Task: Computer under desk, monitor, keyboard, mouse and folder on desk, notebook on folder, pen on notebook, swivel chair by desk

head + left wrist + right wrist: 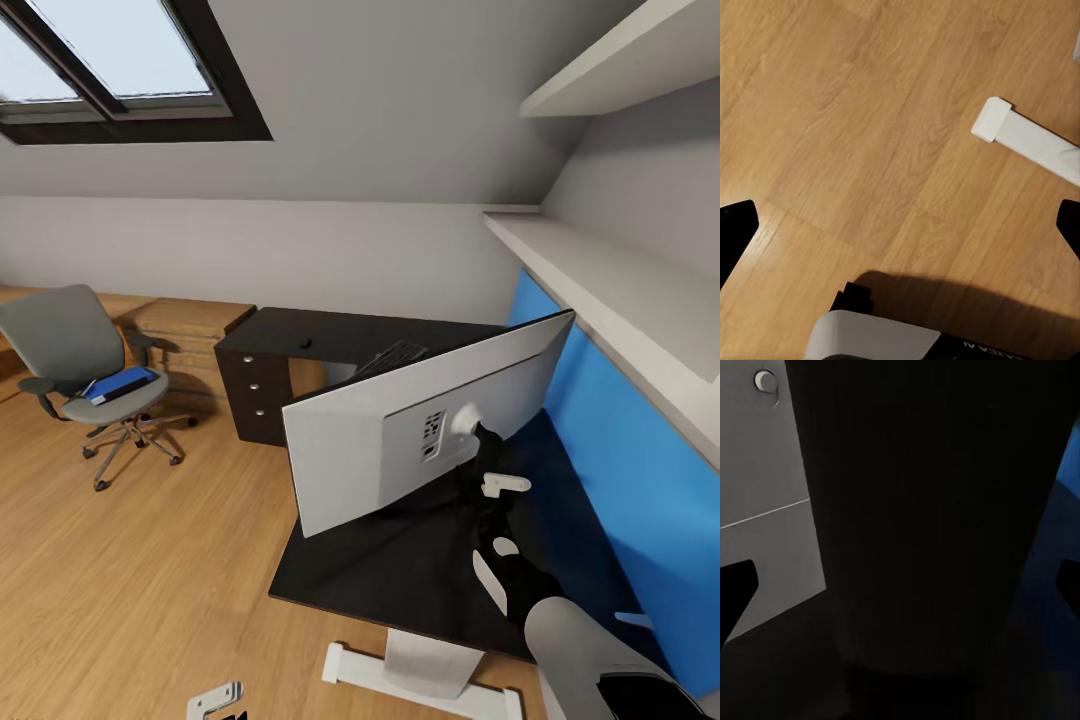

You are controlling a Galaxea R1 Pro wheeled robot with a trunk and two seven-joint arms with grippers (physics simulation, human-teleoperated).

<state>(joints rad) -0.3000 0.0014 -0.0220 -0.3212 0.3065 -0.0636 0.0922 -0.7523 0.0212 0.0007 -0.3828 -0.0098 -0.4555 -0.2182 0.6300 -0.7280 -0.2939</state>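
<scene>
Monitor-placing step: the right gripper, spread around the monitor stand, must next set it squarely upright on the bench.

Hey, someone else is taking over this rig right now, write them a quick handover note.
Right gripper: behind the wide white-backed monitor at its slim black stand; grip cannot be told.
Left gripper: jaws open, empty, over the wooden floor.
Monitor stands on the glossy black L-shaped desk. Slim grey keyboard lies on the desk behind it.
Bright blue folder lies on the grey swivel chair, which is apart from the desk.
Left: folder to the desk, chair beside it; the other items are not identifiable.
</scene>
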